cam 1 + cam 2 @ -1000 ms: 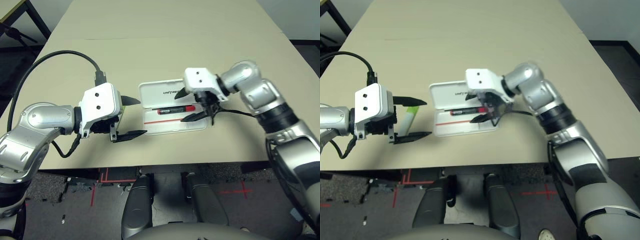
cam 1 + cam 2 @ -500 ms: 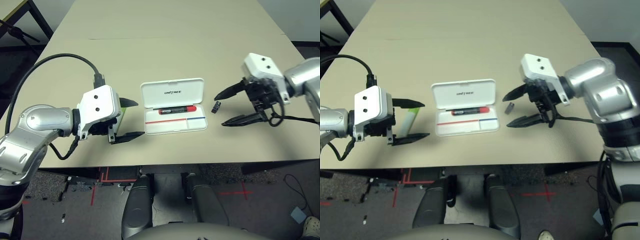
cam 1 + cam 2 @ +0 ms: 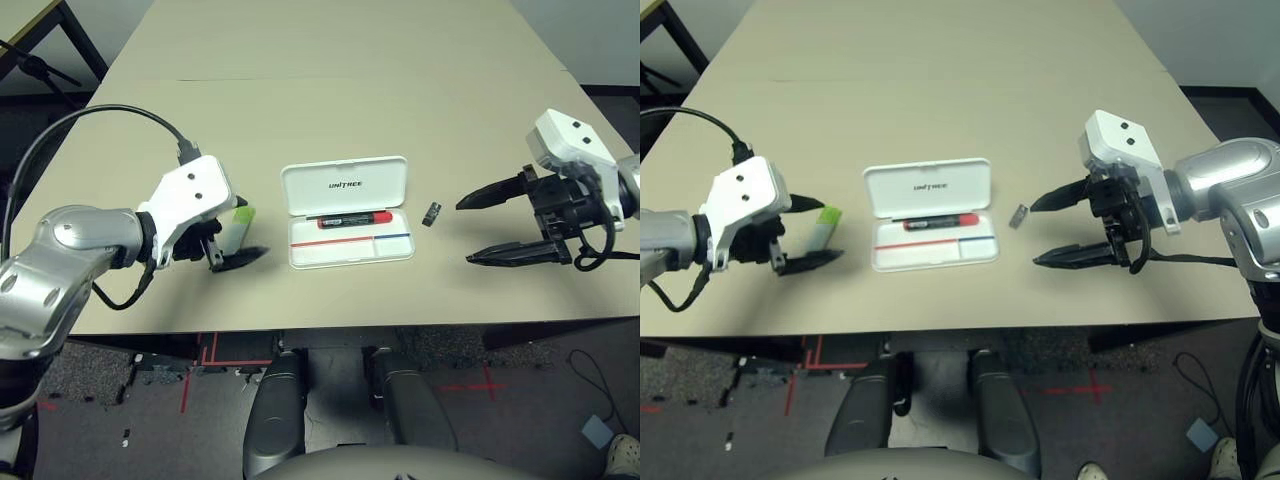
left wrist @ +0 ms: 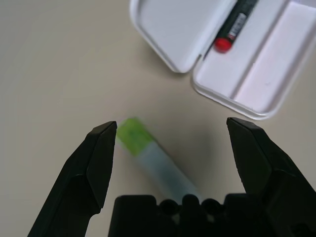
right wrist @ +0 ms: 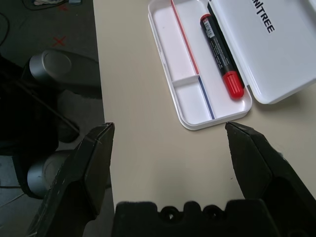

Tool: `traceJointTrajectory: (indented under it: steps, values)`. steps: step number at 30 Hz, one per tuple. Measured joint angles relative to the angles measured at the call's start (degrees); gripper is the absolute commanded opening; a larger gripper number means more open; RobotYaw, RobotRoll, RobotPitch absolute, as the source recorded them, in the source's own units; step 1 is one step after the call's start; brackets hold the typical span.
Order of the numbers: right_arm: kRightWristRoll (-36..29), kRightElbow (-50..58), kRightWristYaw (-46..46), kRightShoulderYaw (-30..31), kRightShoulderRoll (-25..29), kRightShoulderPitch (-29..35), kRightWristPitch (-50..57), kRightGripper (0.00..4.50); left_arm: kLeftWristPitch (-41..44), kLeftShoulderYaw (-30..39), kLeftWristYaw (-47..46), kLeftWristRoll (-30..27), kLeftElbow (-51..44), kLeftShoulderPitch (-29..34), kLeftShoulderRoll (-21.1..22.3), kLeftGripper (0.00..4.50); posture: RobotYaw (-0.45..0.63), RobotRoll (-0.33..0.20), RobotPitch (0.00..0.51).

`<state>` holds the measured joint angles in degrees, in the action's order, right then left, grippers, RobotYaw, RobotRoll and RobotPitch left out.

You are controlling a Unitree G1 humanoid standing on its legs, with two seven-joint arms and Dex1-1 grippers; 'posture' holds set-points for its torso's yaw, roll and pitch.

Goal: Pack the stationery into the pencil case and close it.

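So the pencil case [image 3: 348,211] sits open in the middle of the tan table [image 3: 330,90], lid flipped back flat on the far side with the dark "UNITREE" print facing up. I'll place everything off that.

Just off to the case's left is the left claw [image 3: 802,233], spread wide, tilted down toward the table. The pale highlighter [image 3: 822,228] with its green cap lies flat on the table between the two black fingers [image 4: 96,160], cap end pointing away from the robot. Can't see either finger actually touching it; the wrist view shows gaps on both sides. The highlighter is near the case's left edge but clearly apart from it, not inside.

Inside the case, the red marker [image 3: 355,218] lies lengthwise along the hinge side of the tray, black end to the left, red end to the right. The thin red-and-blue line runs along the tray just in front of it, and the front part of the tray looks bare.

Just off the case's right end there's the tiny dark grey clip [image 3: 432,212], sitting on the table by itself, close to the case but not touching.

Further right of that, the right claw [image 3: 488,228] hangs wide apart too, gripping nothing, fingertips pointing back toward the case, well clear of the clip.
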<state>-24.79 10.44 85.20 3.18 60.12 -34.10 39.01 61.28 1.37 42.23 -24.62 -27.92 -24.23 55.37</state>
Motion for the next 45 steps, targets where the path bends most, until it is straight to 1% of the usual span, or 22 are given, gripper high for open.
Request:
traceJointTrajectory:
  steps: [3, 5, 7, 10, 14, 19, 23, 34, 40, 45]
  values:
    - [-0.02, -0.03, -0.30, 0.11, 0.03, -0.01, -0.21, 4.47, 9.74, 0.47, -6.15, 0.08, 0.64, -3.49, -5.66, 4.50, 0.02, 0.000, 0.172]
    - [0.03, -0.04, -0.65, 0.20, 0.02, -0.01, -0.47, 4.47, 15.41, 0.72, -9.68, 0.17, 1.59, -4.19, -8.54, 4.50, 0.02, 0.000, 0.172]
    - [0.17, -0.07, -0.96, 0.32, 0.02, 0.00, -0.77, 4.47, 19.43, 0.93, -12.14, 0.18, 1.60, -4.33, -10.61, 4.50, 0.02, 0.000, 0.172]
    - [0.22, -0.09, -1.13, 0.51, 0.01, 0.01, -1.26, 4.47, 24.86, 2.32, -16.78, 1.19, 1.63, -4.71, -15.12, 4.50, 0.02, 0.000, 0.172]
    - [0.21, -0.09, -1.60, 0.51, -0.11, 0.01, -1.43, 4.47, 27.56, 3.99, -22.04, 3.65, 1.79, -4.70, -19.15, 4.50, 0.01, 0.000, 0.175]
    - [0.21, -0.11, -2.13, 0.54, -0.40, 0.01, -1.84, 4.47, 27.88, 5.44, -26.33, 5.98, 2.29, -4.66, -22.63, 4.50, 0.01, 0.000, 0.175]
    - [0.22, -0.12, -2.30, 0.63, -0.57, 0.00, -2.17, 4.47, 28.09, 6.03, -27.74, 6.57, 3.05, -4.59, -23.99, 4.50, 0.01, 0.000, 0.168]
    - [0.23, -0.12, -3.08, 0.69, -0.96, 0.00, -2.40, 4.47, 28.15, 6.31, -28.78, 6.66, 3.78, -2.42, -25.00, 4.50, 0.00, 0.000, 0.176]
    - [0.26, -0.13, -3.13, 1.08, -1.39, 0.00, -2.55, 4.47, 27.49, 4.84, -28.97, 6.67, 3.76, -0.50, -25.67, 4.50, 0.00, 0.000, 0.180]
    - [0.35, -0.15, -3.14, 1.34, -1.92, -0.12, -2.71, 4.47, 26.25, 4.15, -29.50, 6.81, 3.77, -0.14, -25.88, 4.50, 0.00, 0.000, 0.183]
